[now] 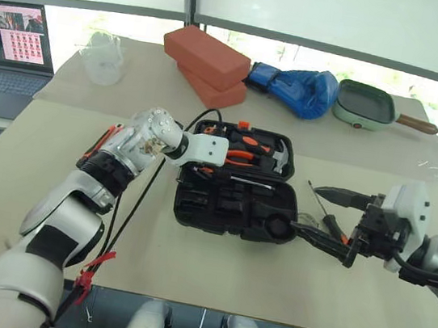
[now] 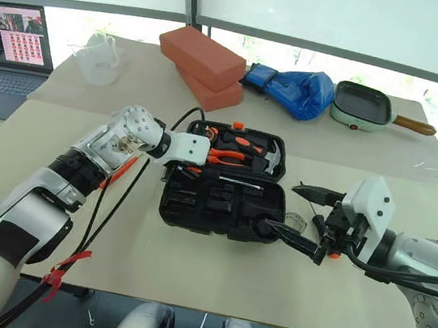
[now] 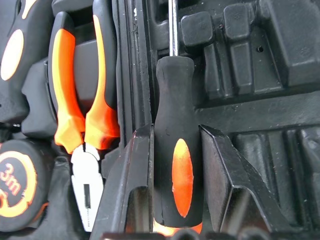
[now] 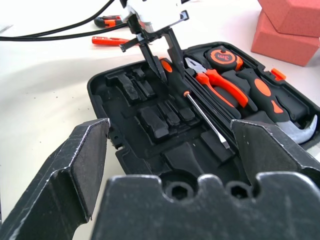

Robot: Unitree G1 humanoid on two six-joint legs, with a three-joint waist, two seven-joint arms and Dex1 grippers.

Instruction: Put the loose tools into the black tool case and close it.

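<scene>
Left eye view shows the black tool case (image 1: 236, 184) lying open in the middle of the worktop (image 1: 212, 269), its lid laid flat on the far side. The left hand (image 3: 175, 180) reaches down into the case and holds a screwdriver with a black-and-orange handle (image 3: 172, 165) between its two fingers, close to the line where the two halves meet. The steel shaft (image 4: 206, 120) of this screwdriver lies along the near half of the case. In the lid sit the orange-handled pliers (image 4: 220, 85), a round tape measure (image 4: 222, 57) and a hammer (image 4: 295, 127). The right hand (image 1: 332, 219) hangs just beside the right end of the case with its fingers spread wide and nothing in them. Under that hand another screwdriver (image 1: 322, 211) lies loose on the worktop. Two more orange tools (image 4: 110, 31) lie on the worktop past the left side of the case, near black cables (image 4: 60, 32). Farther back are two red bricks (image 1: 207, 64), a blue boxing glove (image 1: 299, 88), a green square pan (image 1: 366, 105), a clear jug (image 1: 103, 58) and a laptop (image 1: 10, 53).
</scene>
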